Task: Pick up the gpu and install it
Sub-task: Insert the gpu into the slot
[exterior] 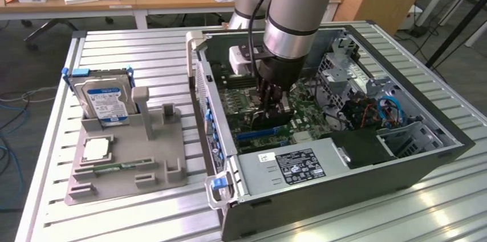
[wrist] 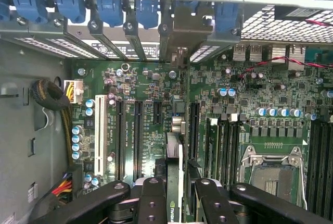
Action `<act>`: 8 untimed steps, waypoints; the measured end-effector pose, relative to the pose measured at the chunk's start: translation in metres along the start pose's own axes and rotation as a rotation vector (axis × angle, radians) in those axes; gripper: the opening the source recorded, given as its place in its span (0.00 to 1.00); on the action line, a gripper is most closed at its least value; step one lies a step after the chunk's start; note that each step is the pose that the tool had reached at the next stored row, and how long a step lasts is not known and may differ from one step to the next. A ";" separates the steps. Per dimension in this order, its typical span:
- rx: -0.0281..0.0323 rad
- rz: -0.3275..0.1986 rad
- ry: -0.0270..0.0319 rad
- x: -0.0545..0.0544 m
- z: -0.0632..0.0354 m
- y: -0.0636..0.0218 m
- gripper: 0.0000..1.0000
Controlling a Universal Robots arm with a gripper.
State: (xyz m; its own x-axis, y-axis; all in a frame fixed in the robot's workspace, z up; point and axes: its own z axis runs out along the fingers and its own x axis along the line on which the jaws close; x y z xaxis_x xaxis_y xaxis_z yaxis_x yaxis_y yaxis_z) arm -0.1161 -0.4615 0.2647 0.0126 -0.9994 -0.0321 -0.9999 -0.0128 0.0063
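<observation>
**Install step: gpu [exterior: 272, 120] in the gripper [exterior: 270, 104], down inside the computer case [exterior: 426, 156]**

By my reading you are past the pick-up and into the fitting. In the wrist view the gripper [wrist: 179, 198] has its fingers [wrist: 151, 200] pressed against both faces of the gpu [wrist: 174, 153], clamped on it; the card sits low over the motherboard [wrist: 140, 78]. Whether its lower edge has entered an expansion slot [wrist: 138, 135] is hidden, so treat it as not seated.

In the exterior view the card hangs near the middle of the open case, at about twelve o'clock from the power supply [exterior: 300, 165]. The grey holder tray [exterior: 152, 162], with the hard drive [exterior: 105, 100] and the memory stick [exterior: 114, 167], lies well apart at nine o'clock from the case.

The gpu stands on edge, thin side toward the wrist camera. Its long axis runs parallel to the slots, roughly three to nine o'clock in the exterior view; the far end points at the rear wall and its row of blue latches [wrist: 112, 5].

The fitting, I judge, calls for the card's edge square over one slot, its end bracket meeting the rear opening, and a straight push down without tilt; a skewed card would bind or stress the board.
</observation>
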 end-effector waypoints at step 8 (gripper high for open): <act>0.0041 -0.002 0.0001 0.000 0.0000 0.0011 0.26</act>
State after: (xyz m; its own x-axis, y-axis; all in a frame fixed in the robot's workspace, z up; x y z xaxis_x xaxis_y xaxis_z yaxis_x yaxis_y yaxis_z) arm -0.1172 -0.4615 0.2647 0.0149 -0.9994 -0.0320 -0.9999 -0.0149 0.0021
